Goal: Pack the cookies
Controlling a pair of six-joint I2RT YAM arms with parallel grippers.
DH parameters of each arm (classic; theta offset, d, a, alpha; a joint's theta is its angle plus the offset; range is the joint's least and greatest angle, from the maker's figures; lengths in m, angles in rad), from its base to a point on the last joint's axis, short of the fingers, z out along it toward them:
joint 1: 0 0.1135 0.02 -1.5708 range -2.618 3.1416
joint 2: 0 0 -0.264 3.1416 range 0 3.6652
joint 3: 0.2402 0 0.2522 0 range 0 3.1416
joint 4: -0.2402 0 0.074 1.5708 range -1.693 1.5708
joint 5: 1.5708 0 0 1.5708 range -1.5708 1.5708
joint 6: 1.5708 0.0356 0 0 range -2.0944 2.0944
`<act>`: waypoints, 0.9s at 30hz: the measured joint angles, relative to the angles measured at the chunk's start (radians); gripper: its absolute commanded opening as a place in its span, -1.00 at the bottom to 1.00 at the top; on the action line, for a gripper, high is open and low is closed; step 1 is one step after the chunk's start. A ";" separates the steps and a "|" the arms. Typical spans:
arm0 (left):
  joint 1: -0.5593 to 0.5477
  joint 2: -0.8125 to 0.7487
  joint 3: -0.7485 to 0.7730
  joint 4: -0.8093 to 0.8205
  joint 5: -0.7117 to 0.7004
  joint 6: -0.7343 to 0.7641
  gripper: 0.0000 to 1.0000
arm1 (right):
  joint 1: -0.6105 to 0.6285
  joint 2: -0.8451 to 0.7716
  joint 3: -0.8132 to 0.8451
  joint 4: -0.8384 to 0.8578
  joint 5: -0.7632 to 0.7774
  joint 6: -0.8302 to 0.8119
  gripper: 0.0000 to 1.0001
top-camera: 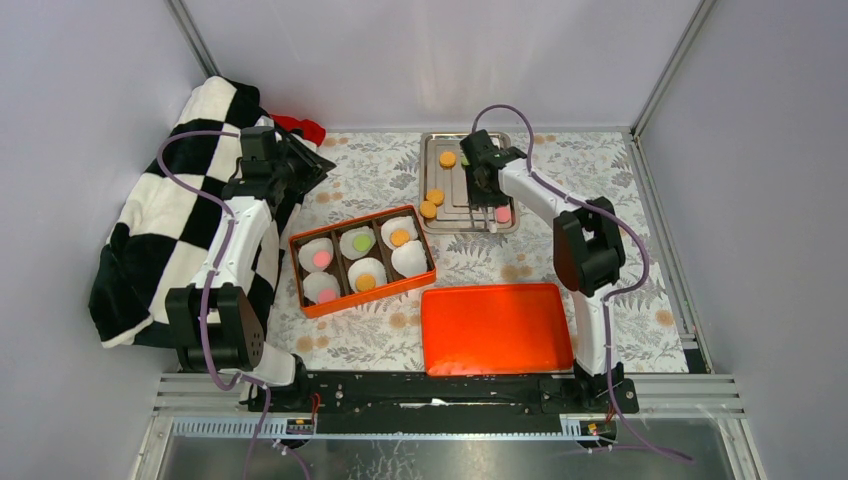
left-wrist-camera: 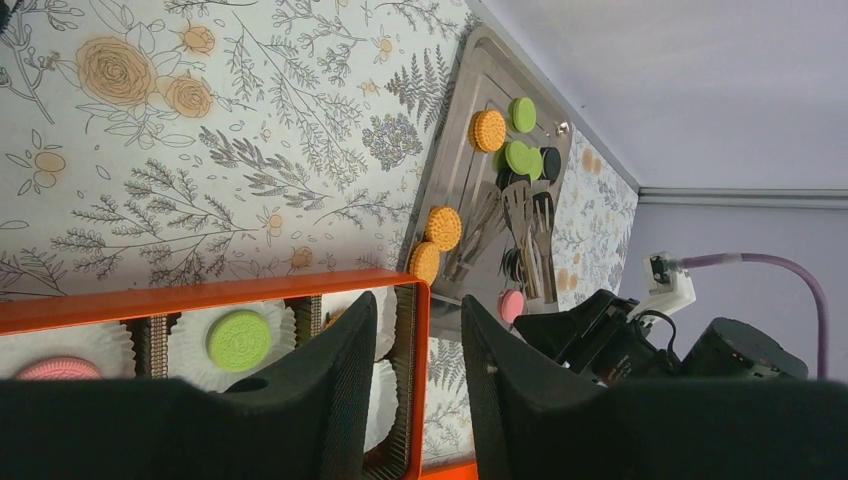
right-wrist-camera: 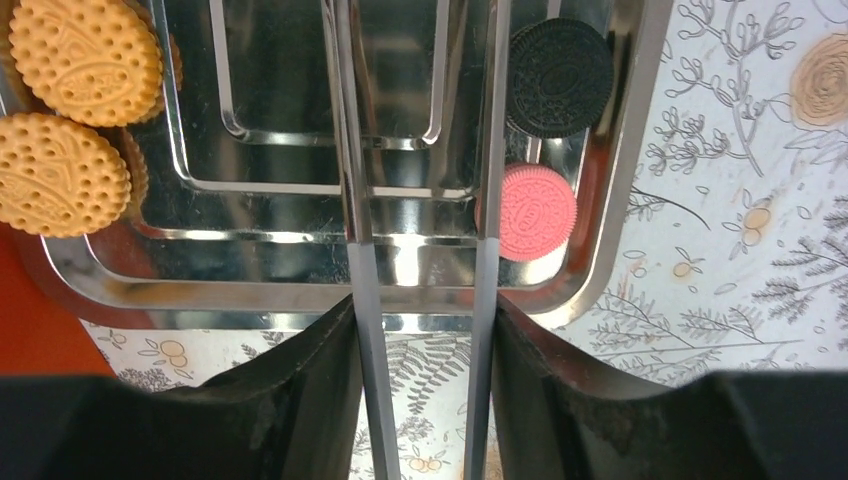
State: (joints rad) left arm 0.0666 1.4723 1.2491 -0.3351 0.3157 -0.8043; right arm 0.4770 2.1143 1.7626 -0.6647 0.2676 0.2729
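1. The floral worktop point(top-camera: 380, 180) is carrying a steel tray point(right-wrist-camera: 300, 290) holding loose cookies point(top-camera: 434, 197), with a pink cookie point(right-wrist-camera: 537, 212) at its near rim.
2. The right hand point(right-wrist-camera: 424, 335) is clamping tongs point(right-wrist-camera: 487, 150) just beside that cookie; the blades should be straddling it before squeezing.
3. The left hand point(left-wrist-camera: 420, 380) is hovering open, left of the tray.

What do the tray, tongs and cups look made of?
The tray looks like polished metal, likely steel: it mirrors its surroundings. The tongs look like the same bright metal, with thin, flat, reflective arms. The cups look like white matte paper, going by their pleated walls.
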 measured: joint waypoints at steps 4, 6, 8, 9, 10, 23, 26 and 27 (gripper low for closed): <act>0.003 0.000 0.000 0.000 0.000 0.000 -0.17 | -0.009 0.033 0.034 -0.003 -0.025 0.006 0.12; 0.004 0.000 0.000 0.000 0.000 0.000 -0.17 | -0.011 0.053 0.061 -0.004 -0.028 0.009 0.13; 0.004 0.000 0.000 0.000 0.002 0.000 -0.17 | -0.013 0.073 0.092 -0.004 -0.038 0.012 0.11; 0.004 0.000 0.000 0.000 0.002 0.000 -0.17 | -0.013 0.079 0.102 -0.005 -0.042 0.013 0.08; 0.004 0.000 0.000 0.000 0.002 0.000 -0.17 | -0.014 0.085 0.111 -0.004 -0.045 0.015 0.04; 0.007 0.000 0.000 0.000 0.010 -0.001 -0.18 | -0.015 0.025 0.030 0.014 -0.069 0.043 -0.77; 0.008 0.000 0.000 -0.001 0.009 -0.001 -0.18 | 0.001 -0.088 -0.066 0.004 -0.077 0.043 -0.77; 0.008 0.000 0.000 -0.001 0.008 -0.001 -0.18 | 0.012 -0.125 -0.089 0.001 -0.077 0.043 -0.77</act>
State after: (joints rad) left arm 0.0746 1.4727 1.2491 -0.3363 0.3241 -0.8051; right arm 0.4892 1.9892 1.6733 -0.6640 0.1905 0.3164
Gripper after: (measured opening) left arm 0.414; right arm 0.417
